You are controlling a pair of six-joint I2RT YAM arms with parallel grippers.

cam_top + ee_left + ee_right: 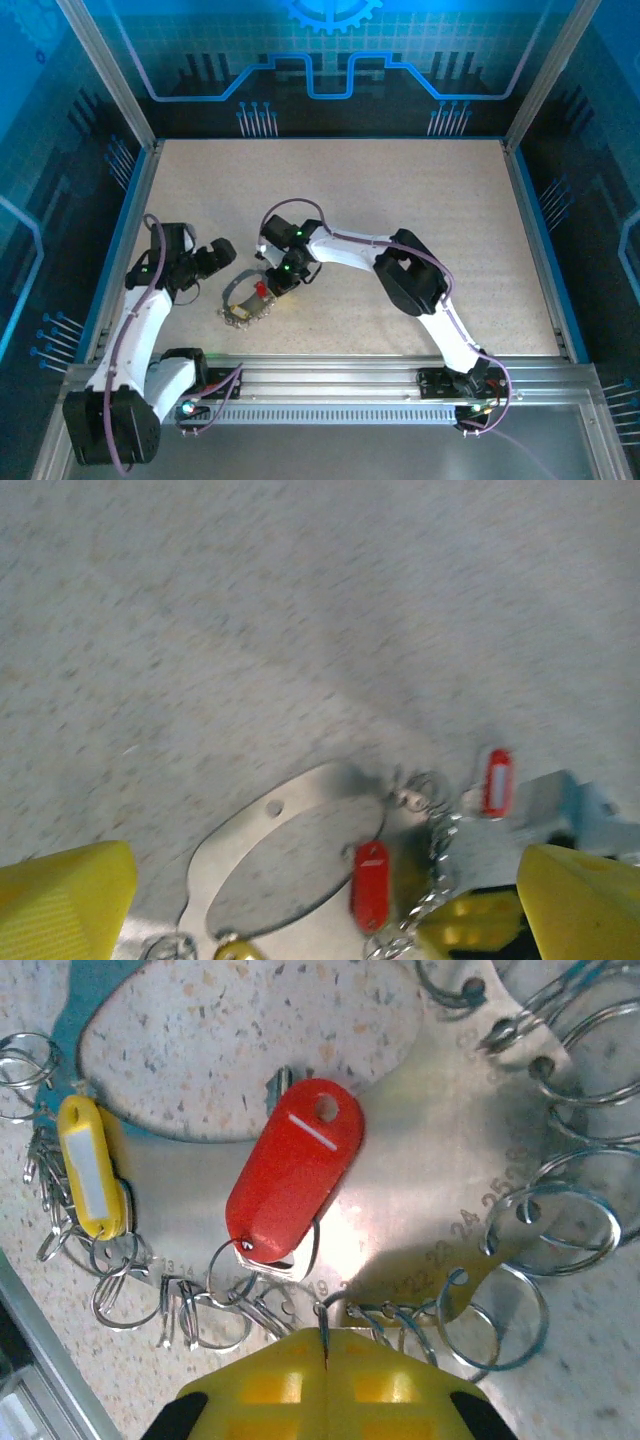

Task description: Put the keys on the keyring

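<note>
Speckled tabletop (pixel 250 1020) bears the keyring (pixel 420 1160), red-tagged key (pixel 292 1170) lying diagonally across it.

The silver keyring (pixel 420 1180) lies flat. A red key (pixel 295 1170) rests on it, a yellow key (pixel 90 1165) at its edge.

Your overhead view shows the table (pixel 400 200) evenly bright, lit from above, with short soft shadows under the arms (pixel 345 246). Your left wrist picture is soft and smeared, perhaps from motion, with a broad shadow band. Your right wrist picture is sharp; glare whitens the keyring (pixel 400 1210).
</note>
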